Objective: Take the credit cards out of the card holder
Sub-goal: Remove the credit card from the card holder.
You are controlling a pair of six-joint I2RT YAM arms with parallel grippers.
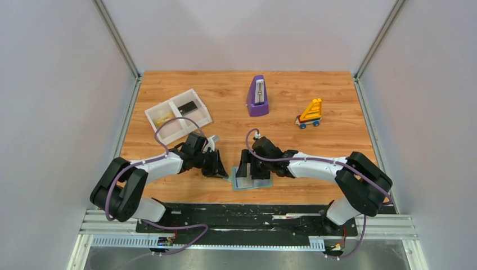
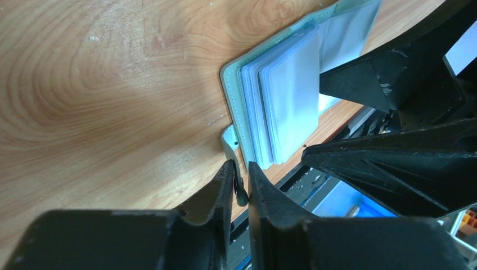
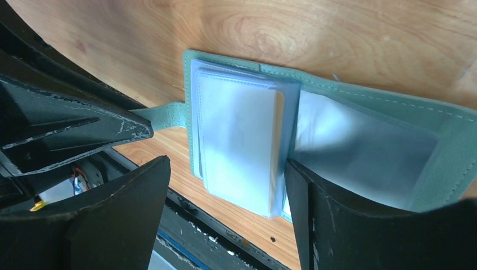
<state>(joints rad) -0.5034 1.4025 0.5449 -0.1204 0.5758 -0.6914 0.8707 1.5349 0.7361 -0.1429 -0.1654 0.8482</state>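
While the white tray (image 1: 177, 115) at 10 o'clock holds one dark and one yellowish item, too small to name, the left gripper (image 2: 242, 175) is closed on the strap tab (image 3: 163, 115). The card holder (image 1: 253, 183) lies open on the surface (image 1: 225, 90) at 6 o'clock, by the near edge. It is judged light and limp, and its clear sleeves (image 3: 236, 140) slick. A yellowish strip in the stack is likely a credit card (image 3: 278, 132), judged thin, stiff and slippery, and best taken by an exposed edge while the tab anchors the cover. The spread holder's long axis runs 9 to 3 o'clock, with the tab pointing to 9. The right gripper (image 3: 228, 163), open, straddles the sleeve stack.
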